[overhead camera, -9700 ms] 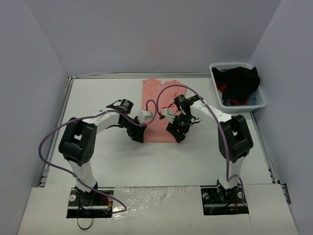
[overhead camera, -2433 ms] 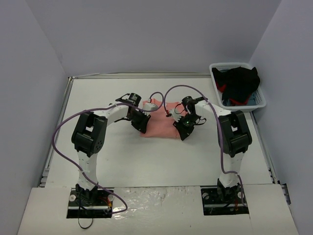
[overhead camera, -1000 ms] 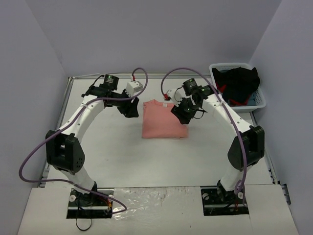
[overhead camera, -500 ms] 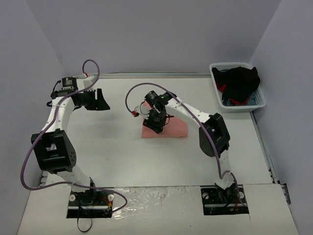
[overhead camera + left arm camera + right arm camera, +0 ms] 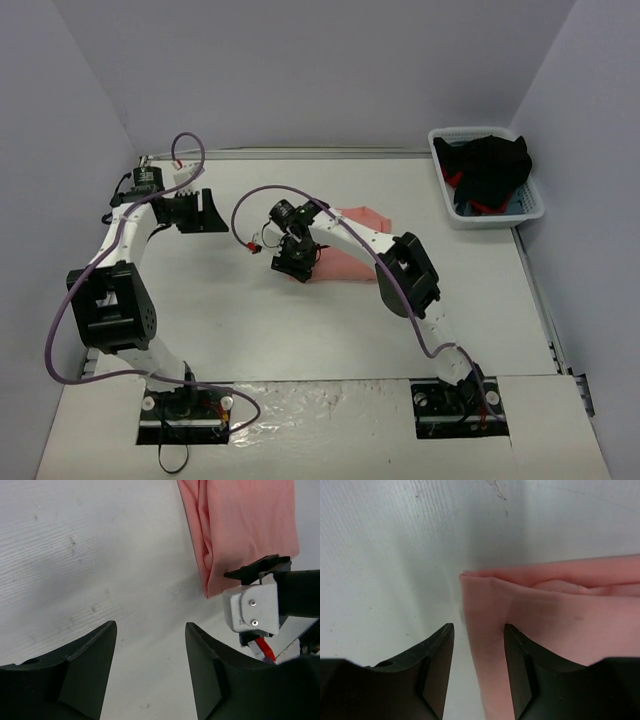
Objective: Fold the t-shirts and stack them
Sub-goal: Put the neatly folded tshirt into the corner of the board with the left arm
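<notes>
A salmon-pink t-shirt (image 5: 352, 266) lies folded into a small rectangle at the table's middle, partly hidden by my right arm. My right gripper (image 5: 293, 264) is low over its near left corner. In the right wrist view the jaws (image 5: 479, 655) are open, with the shirt's folded edge (image 5: 530, 610) lying between them. My left gripper (image 5: 203, 212) is open and empty at the far left of the table, apart from the shirt. In the left wrist view its fingers (image 5: 150, 680) frame bare table, with the shirt (image 5: 240, 525) at the top right.
A white basket (image 5: 533, 203) with dark and red clothes stands at the far right back. Grey walls close in the table on three sides. My right arm stretches across the table's middle. Purple cables loop above both arms.
The shirt was folded shorter, then both grippers let go. My left arm swung out to the far left. My right gripper crossed the shirt to its left near corner.
</notes>
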Tool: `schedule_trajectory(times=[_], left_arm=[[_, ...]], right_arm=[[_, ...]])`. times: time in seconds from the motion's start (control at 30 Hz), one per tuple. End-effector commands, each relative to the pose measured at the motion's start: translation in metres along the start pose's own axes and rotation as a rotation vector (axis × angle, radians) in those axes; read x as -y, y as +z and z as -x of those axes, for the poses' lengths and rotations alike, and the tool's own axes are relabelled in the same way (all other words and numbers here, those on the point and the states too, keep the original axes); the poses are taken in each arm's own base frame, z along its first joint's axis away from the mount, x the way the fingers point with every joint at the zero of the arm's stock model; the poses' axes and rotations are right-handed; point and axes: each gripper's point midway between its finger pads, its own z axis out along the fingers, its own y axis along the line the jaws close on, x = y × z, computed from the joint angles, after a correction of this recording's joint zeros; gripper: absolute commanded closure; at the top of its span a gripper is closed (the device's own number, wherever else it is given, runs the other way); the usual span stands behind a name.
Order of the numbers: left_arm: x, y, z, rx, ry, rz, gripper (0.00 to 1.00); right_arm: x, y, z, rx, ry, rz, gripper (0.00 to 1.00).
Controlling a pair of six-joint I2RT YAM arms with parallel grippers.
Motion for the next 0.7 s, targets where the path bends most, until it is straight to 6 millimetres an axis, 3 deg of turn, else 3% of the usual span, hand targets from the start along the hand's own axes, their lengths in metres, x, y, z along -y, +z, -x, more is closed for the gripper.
schedule_trajectory(times=[0.0, 0.3, 0.33, 0.37, 0.47, 0.6, 0.67], left_arm=[[0.001, -0.008, 0.02, 0.056, 0.018, 0.017, 0.44], [-0.002, -0.004, 0.016, 0.063, -0.025, 0.019, 0.43], [-0.002, -0.002, 0.014, 0.061, -0.03, 0.016, 0.43], [-0.002, -0.002, 0.012, 0.061, -0.038, 0.015, 0.41], [-0.003, 0.002, 0.011, 0.079, -0.069, 0.012, 0.38], [0.003, 0.007, 0.006, 0.085, -0.12, -0.033, 0.33], [0.008, 0.011, 0.006, 0.091, -0.154, -0.08, 0.3]], right_arm=[[-0.004, 0.007, 0.003, -0.033, -0.006, 0.01, 0.59], [-0.013, 0.033, 0.002, -0.09, -0.028, 0.004, 0.61], [-0.013, 0.035, 0.002, -0.096, -0.031, 0.001, 0.66], [-0.014, 0.036, 0.001, -0.099, -0.023, -0.001, 0.79], [-0.016, 0.037, -0.002, -0.115, -0.024, -0.011, 1.0], [-0.014, 0.025, -0.002, -0.122, -0.034, -0.048, 1.0], [-0.009, 0.01, 0.002, -0.112, -0.043, -0.094, 1.0]])
